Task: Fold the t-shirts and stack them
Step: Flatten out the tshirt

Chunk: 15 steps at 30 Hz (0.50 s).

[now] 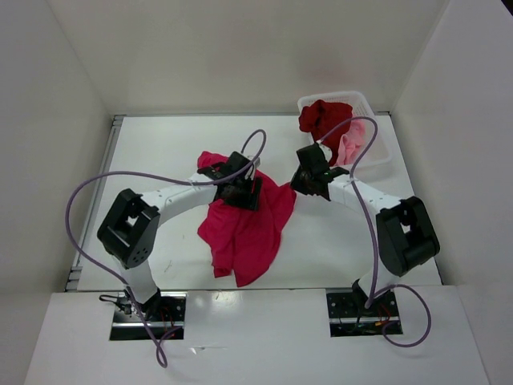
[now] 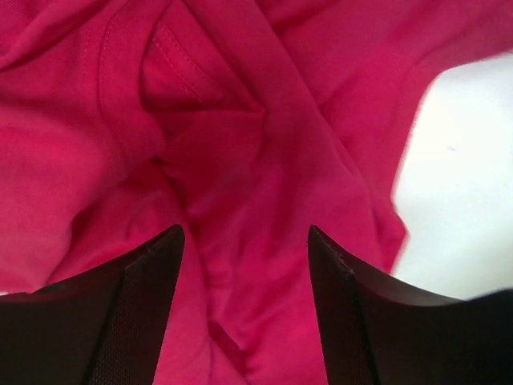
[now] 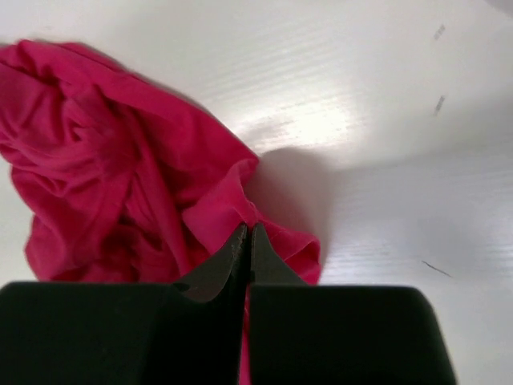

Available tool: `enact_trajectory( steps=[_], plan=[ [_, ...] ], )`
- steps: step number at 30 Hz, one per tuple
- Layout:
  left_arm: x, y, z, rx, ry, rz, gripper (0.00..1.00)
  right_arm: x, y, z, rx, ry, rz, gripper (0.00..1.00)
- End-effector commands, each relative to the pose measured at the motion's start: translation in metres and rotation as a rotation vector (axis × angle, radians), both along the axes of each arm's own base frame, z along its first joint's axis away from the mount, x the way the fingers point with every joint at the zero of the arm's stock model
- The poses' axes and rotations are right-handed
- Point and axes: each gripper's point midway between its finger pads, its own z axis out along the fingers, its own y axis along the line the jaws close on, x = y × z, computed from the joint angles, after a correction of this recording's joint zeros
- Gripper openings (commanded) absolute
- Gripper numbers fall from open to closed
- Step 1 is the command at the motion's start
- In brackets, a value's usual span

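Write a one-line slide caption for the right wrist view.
Right hand shut on an edge of the crumpled crimson-pink t-shirt, which lies on the white table.

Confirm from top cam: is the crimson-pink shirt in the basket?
No, the crimson-pink shirt lies crumpled on the table, outside the basket.

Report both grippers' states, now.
Left gripper: open, over the crimson-pink shirt, gripping nothing.
Right gripper: shut, apparently pinching that shirt's edge.
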Motion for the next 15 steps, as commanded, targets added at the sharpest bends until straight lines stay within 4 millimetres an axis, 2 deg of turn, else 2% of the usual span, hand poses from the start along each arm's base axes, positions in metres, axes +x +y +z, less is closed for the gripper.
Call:
enact_trajectory(
  steps=[1, 4, 6, 7, 9, 10, 11, 13, 15],
  plan=[
    [0.011, -0.018, -0.009, 0.051, -0.064, -0.046, 0.71, -0.007, -0.011, 0.008, -0.020, -0.022, -0.020, 0.00],
    [0.016, -0.008, -0.026, 0.138, -0.088, -0.019, 0.72, -0.011, -0.016, 0.009, -0.018, -0.026, -0.029, 0.00],
    [0.023, -0.006, -0.026, 0.150, -0.126, -0.020, 0.71, -0.012, -0.021, 0.011, -0.016, -0.030, -0.039, 0.00],
    [0.023, -0.006, -0.026, 0.150, -0.126, -0.020, 0.65, -0.014, -0.022, 0.011, -0.016, -0.030, -0.039, 0.00],
    [0.023, -0.002, -0.041, 0.193, -0.112, -0.043, 0.59, -0.015, -0.024, 0.011, -0.010, -0.029, -0.042, 0.00],
    [0.025, -0.004, -0.039, 0.187, -0.119, -0.042, 0.57, -0.018, -0.026, 0.008, -0.014, -0.021, -0.042, 0.00],
    [0.027, 0.001, -0.044, 0.217, -0.124, -0.038, 0.51, -0.016, -0.025, 0.012, -0.006, -0.037, -0.042, 0.00],
    [0.029, 0.004, -0.044, 0.234, -0.135, -0.025, 0.45, -0.019, -0.024, 0.013, 0.001, -0.036, -0.036, 0.00],
    [0.034, 0.003, -0.033, 0.221, -0.166, -0.014, 0.39, -0.021, -0.025, 0.009, 0.004, -0.026, -0.043, 0.00]
  ],
)
